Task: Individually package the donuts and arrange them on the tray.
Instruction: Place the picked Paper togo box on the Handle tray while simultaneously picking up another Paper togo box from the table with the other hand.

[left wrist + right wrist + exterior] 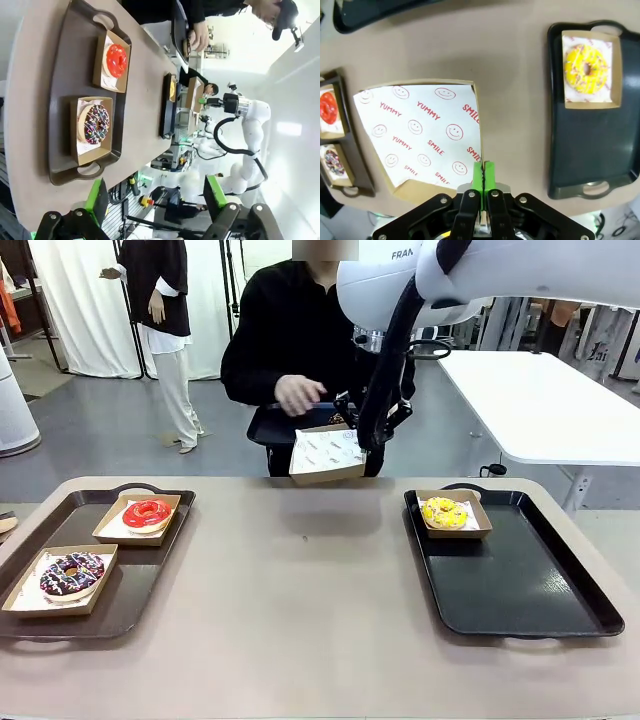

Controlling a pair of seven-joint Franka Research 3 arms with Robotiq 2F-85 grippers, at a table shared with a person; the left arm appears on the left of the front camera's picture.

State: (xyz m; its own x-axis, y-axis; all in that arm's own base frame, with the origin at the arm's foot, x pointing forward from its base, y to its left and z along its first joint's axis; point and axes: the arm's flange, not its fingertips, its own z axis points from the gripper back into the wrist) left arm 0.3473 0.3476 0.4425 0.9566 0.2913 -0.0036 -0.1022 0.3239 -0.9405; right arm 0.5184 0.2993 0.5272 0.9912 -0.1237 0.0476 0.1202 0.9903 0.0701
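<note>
A tan counter [300, 610] runs across a bright room, a dark tray at each end and a person in black standing at the far side.

The yellow donut [444, 511] sits in a kraft paper box [455, 513] at the far left corner of the right-hand tray [520, 590], the rest of that tray bare. On the left-hand tray [130, 590] the red donut [147, 514] lies in its own box at the far end, and the dark purple donut [71, 574] with white sprinkles lies in another box nearer the robot. Both boxes rest flat, near each other but apart.

Above the middle of the counter, the right gripper [483, 172] holds an open paper box [327, 455] in the air, its jaws clenched on the box's edge. The box is lined with white paper printed with red smiley faces and the words YUMMY and SMILE, and it hangs tilted toward the robot's side.

The person's hand [298, 395] hovers just behind the raised box, over a dark tray [272, 427] held at the person's waist.

The left gripper [152, 205] hangs to the left of the left-hand tray, jaws released and grasping nothing, green pads spread wide.
</note>
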